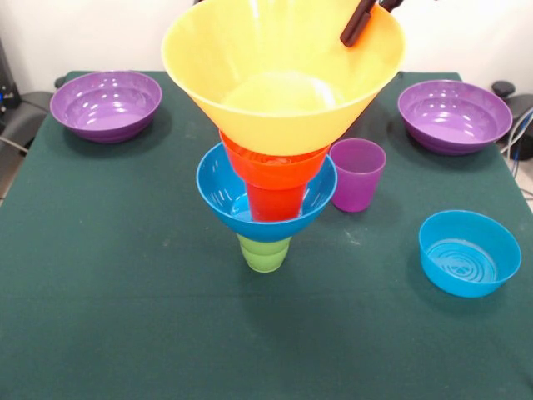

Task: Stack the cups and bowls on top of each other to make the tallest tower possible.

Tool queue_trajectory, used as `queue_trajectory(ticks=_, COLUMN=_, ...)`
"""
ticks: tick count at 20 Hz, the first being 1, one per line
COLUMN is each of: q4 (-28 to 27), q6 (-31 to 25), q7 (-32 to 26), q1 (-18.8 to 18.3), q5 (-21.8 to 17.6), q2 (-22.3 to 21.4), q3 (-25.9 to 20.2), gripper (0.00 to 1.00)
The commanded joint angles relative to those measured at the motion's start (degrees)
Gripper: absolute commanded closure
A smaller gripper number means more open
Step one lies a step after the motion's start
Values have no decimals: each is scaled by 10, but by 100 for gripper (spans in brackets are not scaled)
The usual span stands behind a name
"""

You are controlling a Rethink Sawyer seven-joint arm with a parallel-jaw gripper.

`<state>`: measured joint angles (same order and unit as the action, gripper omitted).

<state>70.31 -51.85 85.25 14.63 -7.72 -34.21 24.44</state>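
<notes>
A tower stands near the middle of the green-covered desk (100,317). At its base is the green cup (265,252), mouth up on the cloth. On it sits the medium blue bowl (218,193), upright, and inside that bowl stands the orange cup (275,200). Just above the cup a wider orange rim (250,156) shows, likely the small orange bowl, mostly hidden. On top rests the large yellow bowl (283,75), upright, wide and empty, its wall flaring well past everything below.

The pincer (360,23) reaches down from above at the yellow bowl's far right rim; only a dark finger shows against the bowl, and I cannot tell whether it is open or closed.

Just right of the tower stands the purple cup (357,175), upright and empty. A purple bowl (106,105) sits at the far left, another purple bowl (454,116) at the far right, both empty. The small blue bowl (469,252) lies near the right edge, empty too.
</notes>
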Motion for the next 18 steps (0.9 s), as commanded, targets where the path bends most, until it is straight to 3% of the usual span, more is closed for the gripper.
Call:
queue_trajectory(ticks=1, q4=11, q6=36, q7=9, q1=-14, q5=-41, q2=-6, q3=-46, gripper=100)
queue_trajectory(ticks=18, q4=17, q6=50, q7=14, q1=-17, q5=-38, q2=-6, q3=-48, gripper=100)
